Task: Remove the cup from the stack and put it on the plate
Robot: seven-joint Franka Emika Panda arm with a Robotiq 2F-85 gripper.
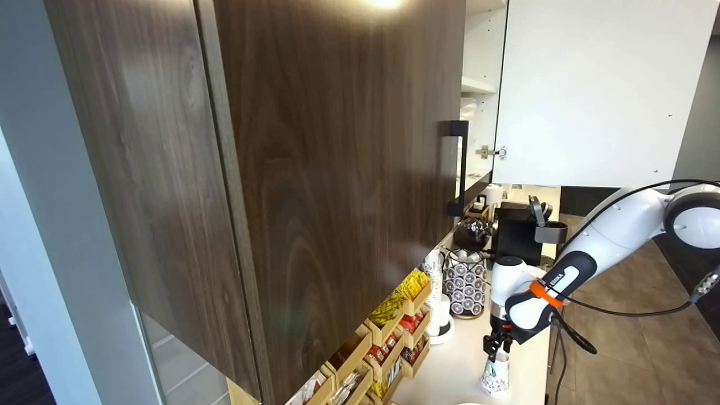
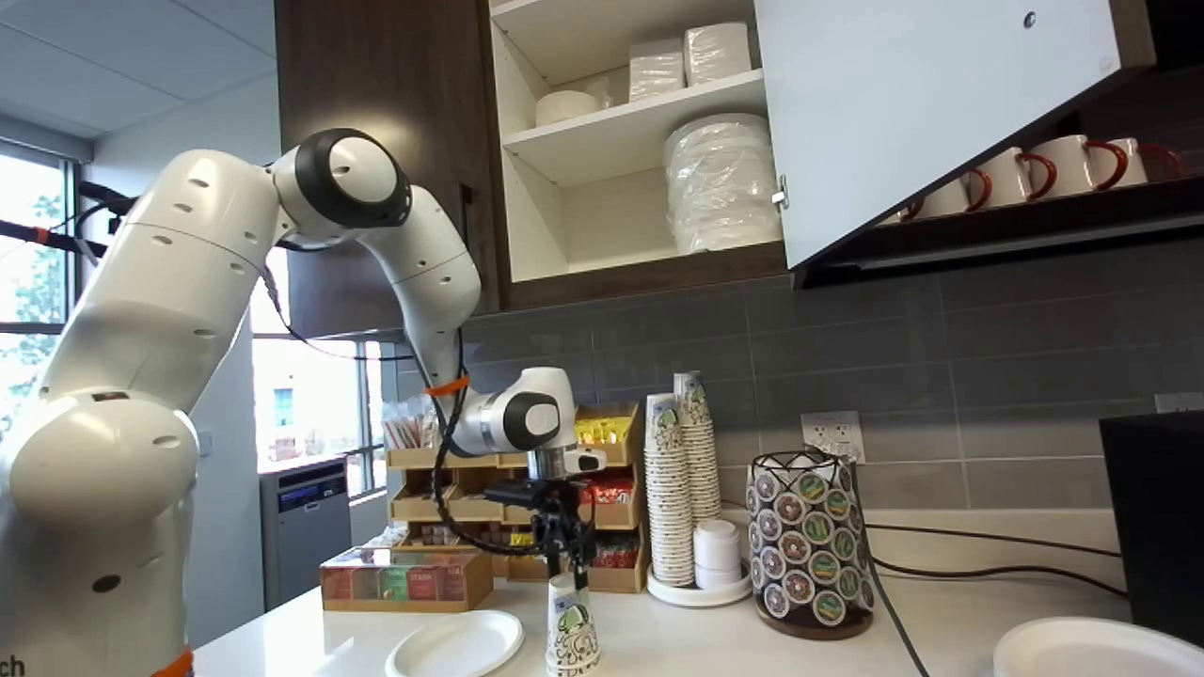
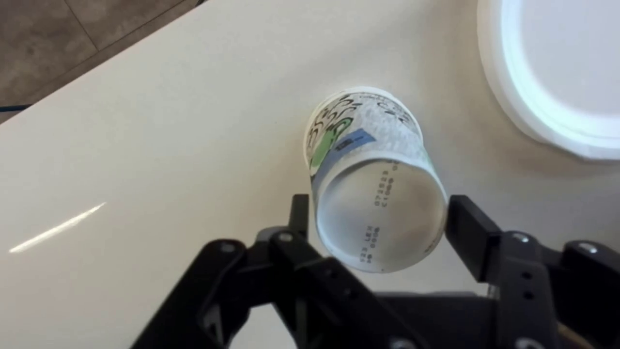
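The wall cupboard (image 2: 611, 221) came first for size, with one white door (image 1: 596, 93) flung wide in both exterior views! One counter (image 3: 160, 160) ran below, and over it arched one robot arm (image 2: 193, 230), ending in one black gripper (image 3: 378, 215). Next down: one snack rack (image 2: 613, 515), two tall towers of paper cups (image 2: 669, 498), one stand of coffee pods (image 2: 814, 541), one wooden box of packets (image 2: 480, 583). Then two plates (image 2: 456, 644), flat on the counter; at least four mugs (image 2: 1063, 162), in a row high up; and there, just beside one plate, stood the cup (image 2: 572, 635), upside down, base uppermost, single or several nested, I couldn't tell!

And the two fingers (image 3: 299, 213)? Parted, they stood one to each side of that upturned base: a thin strip of counter showed between one finger and the cup, while the other came right up to its edge, touching or clear, there was no telling!

On to the views: the mugs and the box turned up only in an exterior view. In an exterior view a dark wooden door (image 1: 337, 180) swallowed much of the frame, its black handle (image 1: 463, 169) in plain sight. The wrist view cut that plate off at a corner, yet it alone read out the print (image 3: 379, 196) on the cup's base.
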